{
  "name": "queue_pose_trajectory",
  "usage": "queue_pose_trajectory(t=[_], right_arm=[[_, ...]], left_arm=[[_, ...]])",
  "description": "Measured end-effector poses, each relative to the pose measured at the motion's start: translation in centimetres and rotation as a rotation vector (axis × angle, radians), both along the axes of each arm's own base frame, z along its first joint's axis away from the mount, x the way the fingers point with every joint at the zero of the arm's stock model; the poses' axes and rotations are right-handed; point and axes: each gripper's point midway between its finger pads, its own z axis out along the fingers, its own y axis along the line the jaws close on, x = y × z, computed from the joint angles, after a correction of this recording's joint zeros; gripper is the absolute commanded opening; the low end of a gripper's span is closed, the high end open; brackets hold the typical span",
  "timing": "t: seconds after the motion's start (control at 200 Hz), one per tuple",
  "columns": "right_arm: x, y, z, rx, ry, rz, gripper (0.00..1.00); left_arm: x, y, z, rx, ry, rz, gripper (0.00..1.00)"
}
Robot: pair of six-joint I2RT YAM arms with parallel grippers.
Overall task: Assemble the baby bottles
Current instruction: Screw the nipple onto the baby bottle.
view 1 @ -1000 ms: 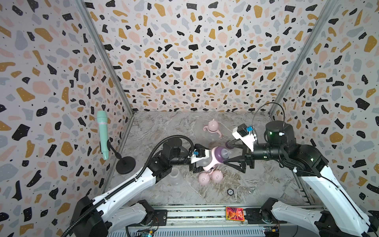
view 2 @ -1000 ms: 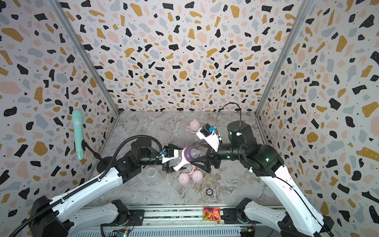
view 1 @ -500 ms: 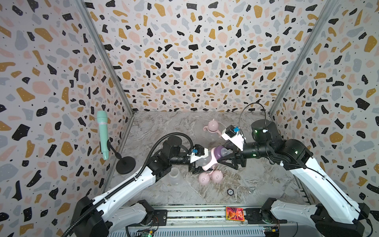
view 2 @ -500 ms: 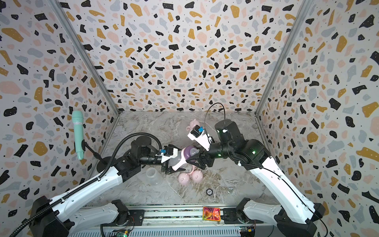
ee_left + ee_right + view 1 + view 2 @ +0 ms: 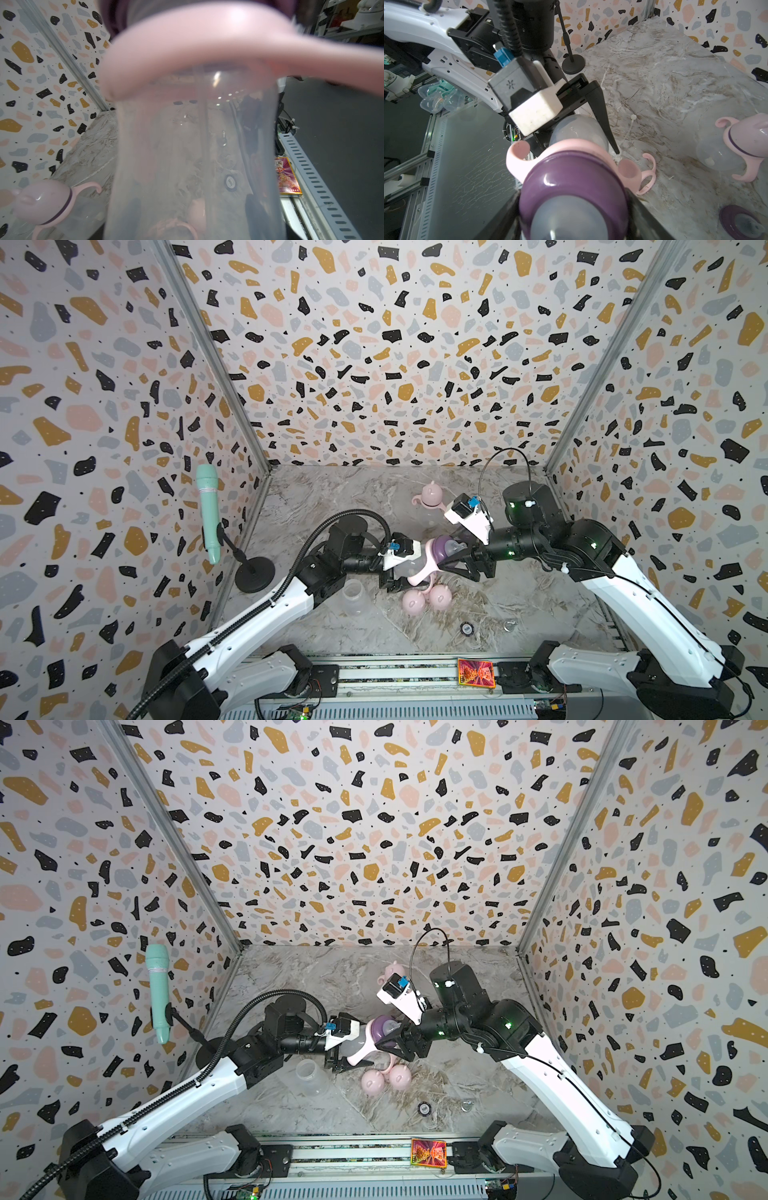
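- Right gripper has come in from the right. Its jaws were spread wide and clear of the teat a second ago, and now sit narrowed on either side of the purple collar.
- The right wrist view shows its black fingers lying against the collar's flanks with no gap, so this looks like a grip, not a hover.
- The left gripper has not shifted. It is clamped on the body of the held bottle, which lies sideways in the air above mid-table, neck pointing right.
- A pink handled ring sits on the neck just behind the collar.
- With both ends now held, the step in hand is probably screwing the collar down. The left grip must resist that turn, and smooth clear plastic may slip.
- Two pink dome caps lie on the table just near of the held bottle, uncapped as yet.
- A bare bottle stands near-left, with a loose collar and a loose ring also on the table, so a second bottle is still unbuilt.
- A capped bottle on the far side looks finished.
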Motion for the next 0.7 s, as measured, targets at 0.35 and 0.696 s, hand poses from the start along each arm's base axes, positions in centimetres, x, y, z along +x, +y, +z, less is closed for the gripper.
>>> queue_pose_trajectory(t=[0.35,0.696], right_arm=[[4.3,2.2,-2.4,0.163,0.275,-0.099,0.0],[7.9,4.3,-3.5,0.309,0.61,-0.205,0.0]], left_arm=[[4.9,4.4,-0.7,-0.006,-0.324,0.415,0.0],[8.8,7.2,-0.4,0.126,-0.635,0.7,0.0]])
